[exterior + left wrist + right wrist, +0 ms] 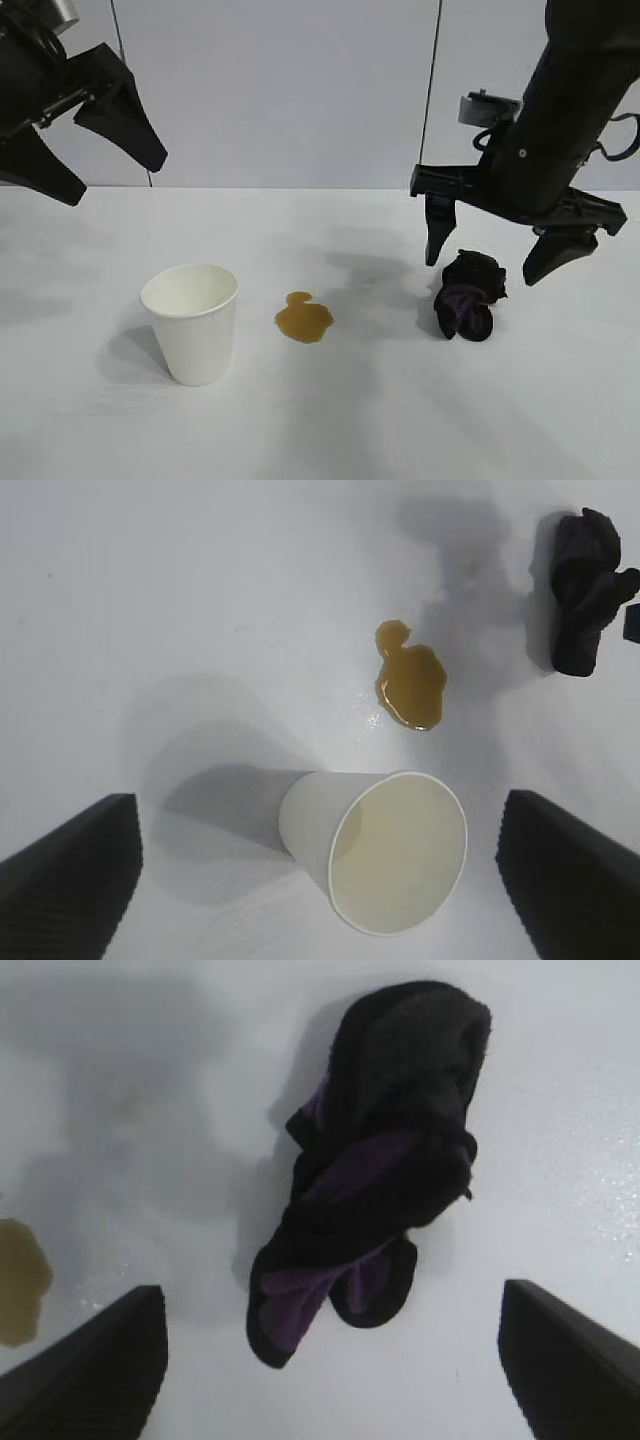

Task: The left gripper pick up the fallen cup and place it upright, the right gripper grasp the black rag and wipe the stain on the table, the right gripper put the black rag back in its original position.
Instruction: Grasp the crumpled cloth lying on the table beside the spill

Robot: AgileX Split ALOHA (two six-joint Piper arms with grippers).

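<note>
- The cup (193,322) is seen standing upright on the table (330,430), mouth up, toward the left; the first step of the task is judged done.
- The left gripper (85,140) is held high above the table at the far left, well clear of the cup, with its fingers spread apart and nothing between them. This is judged a retreat that leaves room for the other arm.
- The right gripper (505,250) is poised directly over the rag (468,296), its fingers set wide to either side of the bunched cloth and nothing yet gripped. In the right wrist view the rag (375,1160) is framed between the two fingertips, which suggests a lowering and closing grasp is being lined up.
- The rag is lying on the table at the right, near the stain (303,317) but apart from it.
- The stain is found between cup and rag, just beside the cup, glossy and unwiped; wiping is judged still to be done.
- The table is white, smooth and matte, with soft shadows cast beneath both arms.
- Behind it a plain pale panelled wall (280,90) is seen, marked by thin vertical seams.
</note>
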